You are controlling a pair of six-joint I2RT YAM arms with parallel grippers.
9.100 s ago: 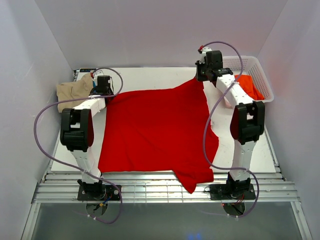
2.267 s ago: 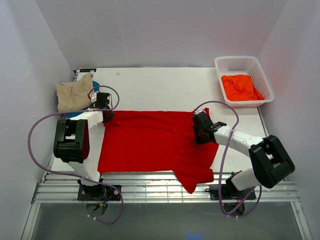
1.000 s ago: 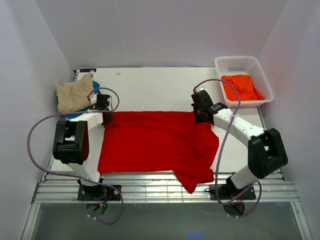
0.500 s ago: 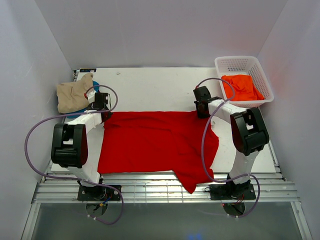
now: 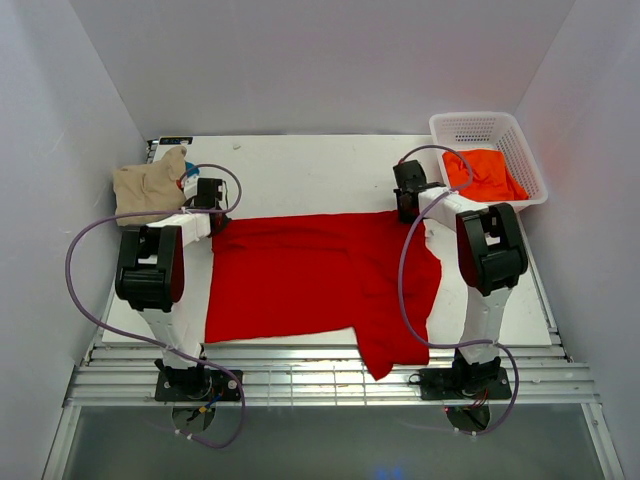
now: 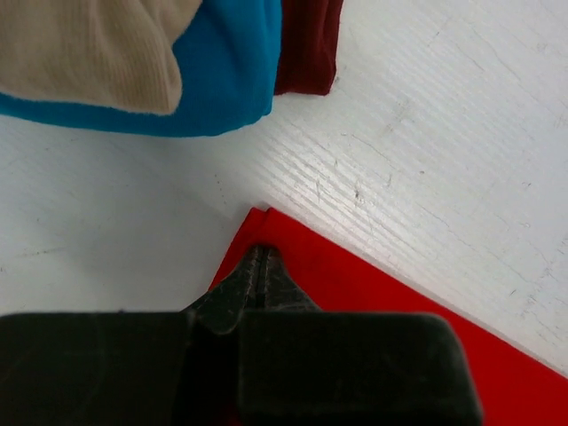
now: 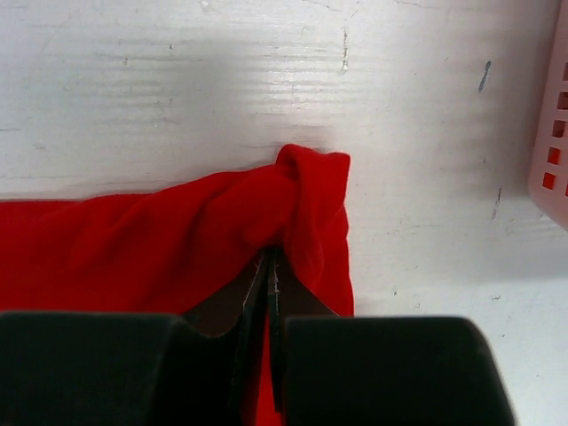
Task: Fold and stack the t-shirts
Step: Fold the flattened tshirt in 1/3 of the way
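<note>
Pinching red t-shirt (image 5: 320, 285) far corners: left end effector (image 6: 259, 255), right end effector (image 7: 271, 257) | basket (image 5: 490, 116) nearby

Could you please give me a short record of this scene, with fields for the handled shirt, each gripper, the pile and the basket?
Handled shirt: bright red cloth t-shirt, lying flat on the white table
Left gripper: shut on its far left corner
Right gripper: shut on its bunched far right corner
Pile, far left: tan cloth t-shirt on a teal blue t-shirt, a dark red t-shirt at its edge
Basket, far right: white plastic lattice basket holding an orange t-shirt
</note>
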